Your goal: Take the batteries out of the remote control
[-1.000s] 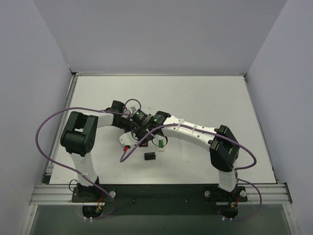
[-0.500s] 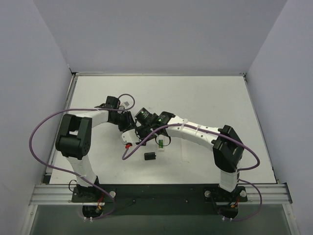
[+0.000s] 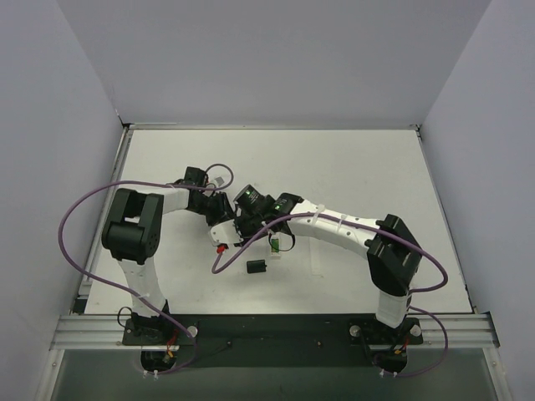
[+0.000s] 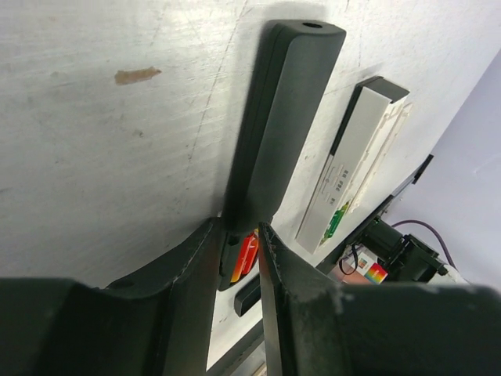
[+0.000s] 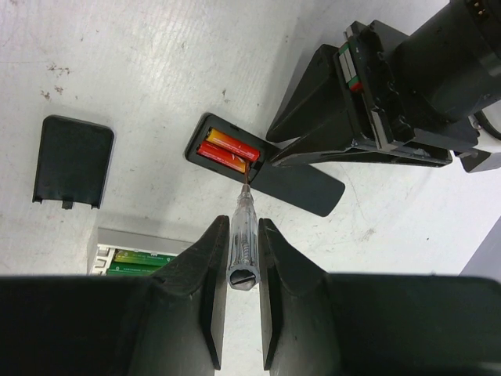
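A black remote control (image 4: pixel 286 117) lies on the white table, its battery bay open at the near end. Two red batteries (image 5: pixel 225 150) sit in that bay. My left gripper (image 4: pixel 239 231) is closing on the remote's body just behind the bay, and its fingers (image 5: pixel 305 106) show from the side in the right wrist view. My right gripper (image 5: pixel 243 227) is shut on a clear screwdriver (image 5: pixel 241 251) whose tip touches the inner end of the red batteries. A white remote (image 4: pixel 356 157) beside it carries green batteries (image 5: pixel 133 257).
A loose black battery cover (image 5: pixel 72 160) lies flat on the table (image 3: pixel 351 167) near the front, also seen from above as the cover (image 3: pixel 257 267). Both arms meet left of the table's middle. Grey walls stand at the left, back and right.
The left arm's elbow swung left, then came back. The right arm drifted slightly right. Both grippers stay at the black remote, the screwdriver still in the right one.
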Tool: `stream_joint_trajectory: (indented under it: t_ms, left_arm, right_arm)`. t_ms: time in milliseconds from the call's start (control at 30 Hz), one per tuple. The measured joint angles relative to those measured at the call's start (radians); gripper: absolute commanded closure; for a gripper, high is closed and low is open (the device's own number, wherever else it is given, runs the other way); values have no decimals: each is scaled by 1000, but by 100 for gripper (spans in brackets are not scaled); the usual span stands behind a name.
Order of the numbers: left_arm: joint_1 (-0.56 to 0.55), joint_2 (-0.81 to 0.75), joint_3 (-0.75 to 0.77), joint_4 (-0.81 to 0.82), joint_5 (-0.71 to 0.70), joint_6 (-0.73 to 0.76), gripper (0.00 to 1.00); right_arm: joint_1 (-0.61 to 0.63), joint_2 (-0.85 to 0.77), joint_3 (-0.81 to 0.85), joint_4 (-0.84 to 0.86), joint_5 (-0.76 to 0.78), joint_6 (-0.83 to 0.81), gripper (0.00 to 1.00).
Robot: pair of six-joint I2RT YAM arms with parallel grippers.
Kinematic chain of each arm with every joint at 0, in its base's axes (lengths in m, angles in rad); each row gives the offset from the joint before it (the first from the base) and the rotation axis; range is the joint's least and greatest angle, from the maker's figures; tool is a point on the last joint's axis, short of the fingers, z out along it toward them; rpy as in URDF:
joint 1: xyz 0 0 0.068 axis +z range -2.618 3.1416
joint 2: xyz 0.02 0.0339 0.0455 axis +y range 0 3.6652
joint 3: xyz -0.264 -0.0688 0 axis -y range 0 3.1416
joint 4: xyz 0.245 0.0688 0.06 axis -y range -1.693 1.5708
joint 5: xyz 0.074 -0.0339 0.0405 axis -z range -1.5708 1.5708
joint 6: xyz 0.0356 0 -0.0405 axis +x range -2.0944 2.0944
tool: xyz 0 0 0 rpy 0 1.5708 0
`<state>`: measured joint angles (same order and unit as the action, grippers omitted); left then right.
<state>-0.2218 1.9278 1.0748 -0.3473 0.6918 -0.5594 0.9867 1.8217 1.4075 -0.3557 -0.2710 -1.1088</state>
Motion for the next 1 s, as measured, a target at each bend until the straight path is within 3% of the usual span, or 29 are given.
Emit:
stream_joint_trajectory:
  t_ms: [1000]
  left_arm:
    - [6,46,23,11,43,-6,72]
  right_arm:
    - [-33,-108,-204,226,-33,96,100]
